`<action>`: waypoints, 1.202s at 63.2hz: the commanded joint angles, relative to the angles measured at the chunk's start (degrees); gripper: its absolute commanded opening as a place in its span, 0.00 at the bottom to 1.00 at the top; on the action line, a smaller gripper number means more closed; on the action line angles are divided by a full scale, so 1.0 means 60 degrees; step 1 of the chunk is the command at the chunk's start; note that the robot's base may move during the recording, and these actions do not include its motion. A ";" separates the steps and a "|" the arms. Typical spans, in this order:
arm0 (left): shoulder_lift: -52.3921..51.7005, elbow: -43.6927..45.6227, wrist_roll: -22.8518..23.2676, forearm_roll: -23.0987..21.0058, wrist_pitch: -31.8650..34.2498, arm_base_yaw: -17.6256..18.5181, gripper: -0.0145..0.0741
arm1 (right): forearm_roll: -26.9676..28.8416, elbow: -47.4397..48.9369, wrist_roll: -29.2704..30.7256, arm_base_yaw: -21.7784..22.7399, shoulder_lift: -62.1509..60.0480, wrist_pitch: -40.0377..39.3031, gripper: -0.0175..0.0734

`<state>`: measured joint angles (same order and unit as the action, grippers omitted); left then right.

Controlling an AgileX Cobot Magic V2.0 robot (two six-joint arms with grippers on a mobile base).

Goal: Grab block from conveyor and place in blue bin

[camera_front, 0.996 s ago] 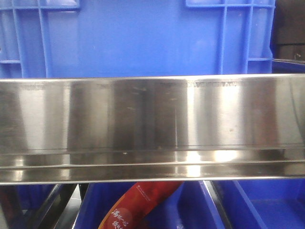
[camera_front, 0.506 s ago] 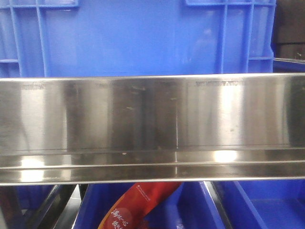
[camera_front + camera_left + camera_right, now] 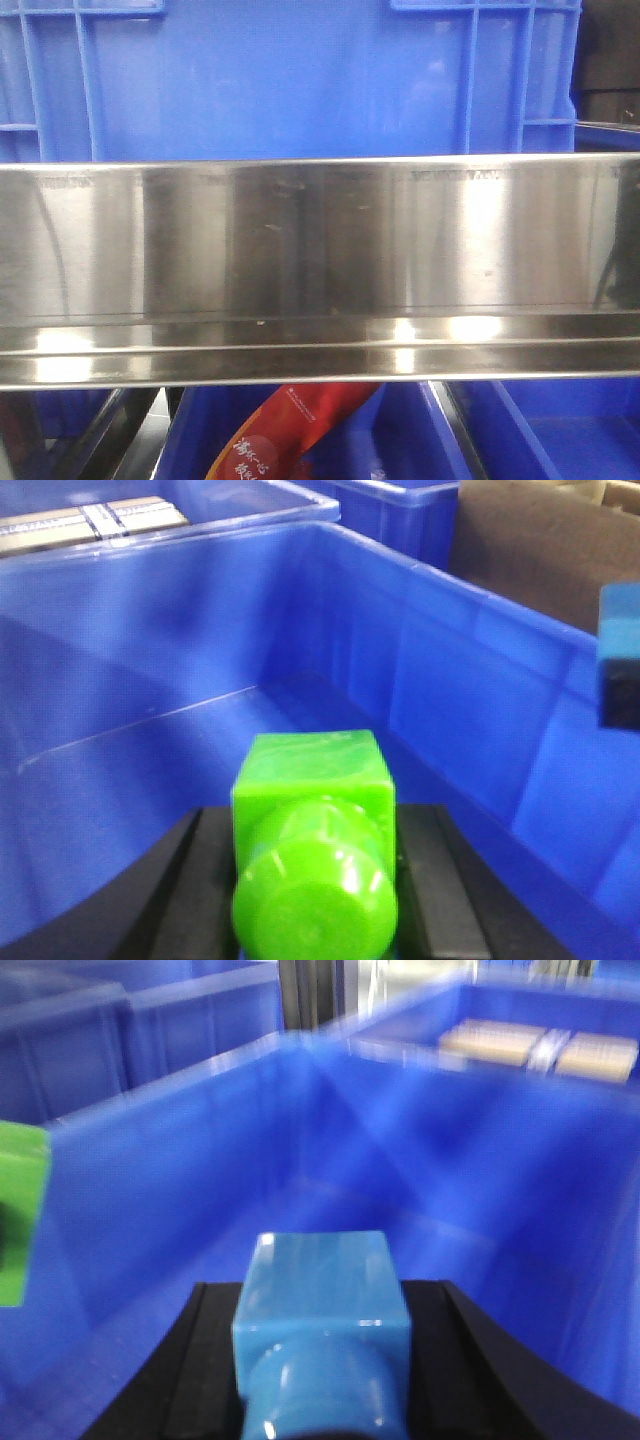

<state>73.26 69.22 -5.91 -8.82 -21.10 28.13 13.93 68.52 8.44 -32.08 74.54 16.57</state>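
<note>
Left wrist-mounted view: the left gripper (image 3: 315, 825) is clamped on a glossy green block (image 3: 312, 780), a cube with a round stub toward the camera, held over the blue bin (image 3: 480, 680). Bare floor opens to its left. The right wall rises nearer, with a light-blue block (image 3: 620, 655) at the frame's right edge. In the right wrist view, the right gripper (image 3: 322, 1300) pinches that same-shaped block over the bin, walls well apart. Front view: a steel panel (image 3: 320, 250) spans the frame, with a red packet (image 3: 290, 430) below.
</note>
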 commanded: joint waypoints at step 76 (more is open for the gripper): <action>-0.2691 -0.1702 0.0034 0.0029 0.0998 -0.0535 0.04 | -0.0117 -0.0817 0.0015 0.1523 -0.2812 0.0311 0.01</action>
<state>60.61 63.00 -5.91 -8.79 -15.96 26.38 14.04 66.20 8.44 -24.41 61.63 18.94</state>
